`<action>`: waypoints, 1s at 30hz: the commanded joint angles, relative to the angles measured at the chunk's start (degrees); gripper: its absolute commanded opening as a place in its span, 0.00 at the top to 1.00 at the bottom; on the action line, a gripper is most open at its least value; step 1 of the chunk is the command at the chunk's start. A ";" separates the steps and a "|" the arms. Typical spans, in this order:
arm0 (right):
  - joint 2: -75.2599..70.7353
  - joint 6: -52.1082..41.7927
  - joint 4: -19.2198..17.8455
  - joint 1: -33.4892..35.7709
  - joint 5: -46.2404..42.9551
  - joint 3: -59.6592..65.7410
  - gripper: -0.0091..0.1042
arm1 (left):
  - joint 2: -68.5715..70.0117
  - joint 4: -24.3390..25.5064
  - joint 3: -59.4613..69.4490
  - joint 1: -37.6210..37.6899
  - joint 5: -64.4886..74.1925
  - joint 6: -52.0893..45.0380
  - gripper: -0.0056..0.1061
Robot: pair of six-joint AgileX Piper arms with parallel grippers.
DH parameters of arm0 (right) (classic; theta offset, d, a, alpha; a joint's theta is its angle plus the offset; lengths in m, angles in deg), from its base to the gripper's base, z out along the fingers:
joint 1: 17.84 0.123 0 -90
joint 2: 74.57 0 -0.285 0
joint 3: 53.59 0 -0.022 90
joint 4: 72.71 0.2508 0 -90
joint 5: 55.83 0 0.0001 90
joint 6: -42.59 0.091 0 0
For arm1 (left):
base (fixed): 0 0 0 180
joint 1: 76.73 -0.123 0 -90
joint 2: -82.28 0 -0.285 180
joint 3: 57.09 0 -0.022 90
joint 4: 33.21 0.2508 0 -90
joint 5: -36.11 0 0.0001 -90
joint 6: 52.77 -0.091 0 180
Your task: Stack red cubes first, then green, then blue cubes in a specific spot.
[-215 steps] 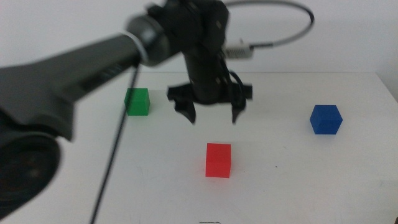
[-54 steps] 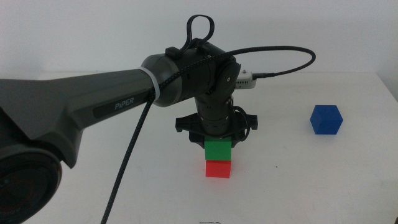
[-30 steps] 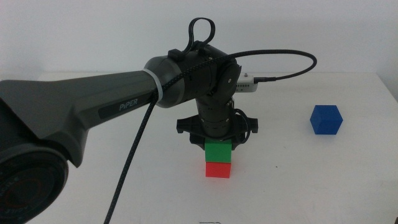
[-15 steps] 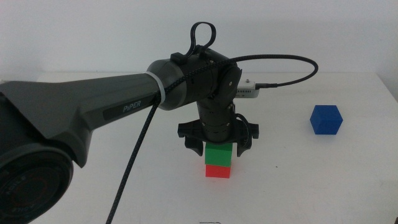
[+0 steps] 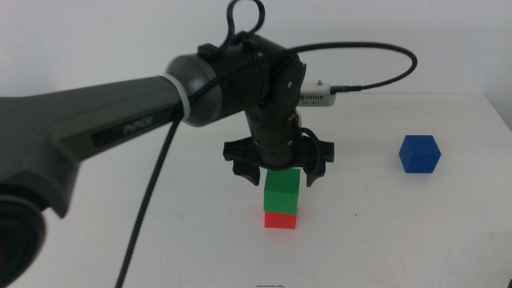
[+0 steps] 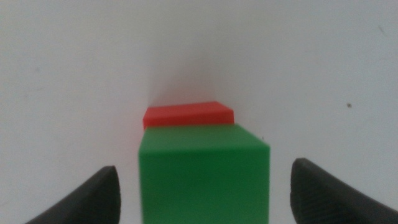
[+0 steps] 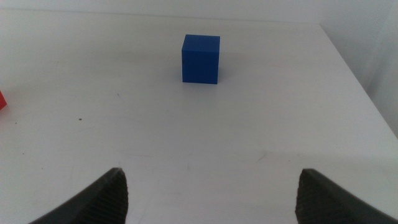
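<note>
Nearest the camera, the red cube (image 5: 281, 220) sits on the white table (image 5: 400, 240) with the green cube (image 5: 282, 190) squarely on top, so two of three layers are done. Just above, the left gripper (image 5: 279, 170) hovers with jaws spread wide, holding nothing. Farther right, well apart, the blue cube (image 5: 420, 154) is yet to be stacked; the right gripper (image 7: 211, 186) faces it, jaws wide.

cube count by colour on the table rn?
red cube: 1
green cube: 1, on top of the red one
blue cube: 1, apart on its own
Total: 3
</note>
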 commanded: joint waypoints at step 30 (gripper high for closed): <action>-0.87 -0.77 -0.47 -0.43 -4.38 -0.55 0.14 | 46.39 -43.00 5.87 -37.36 17.54 -69.88 0.11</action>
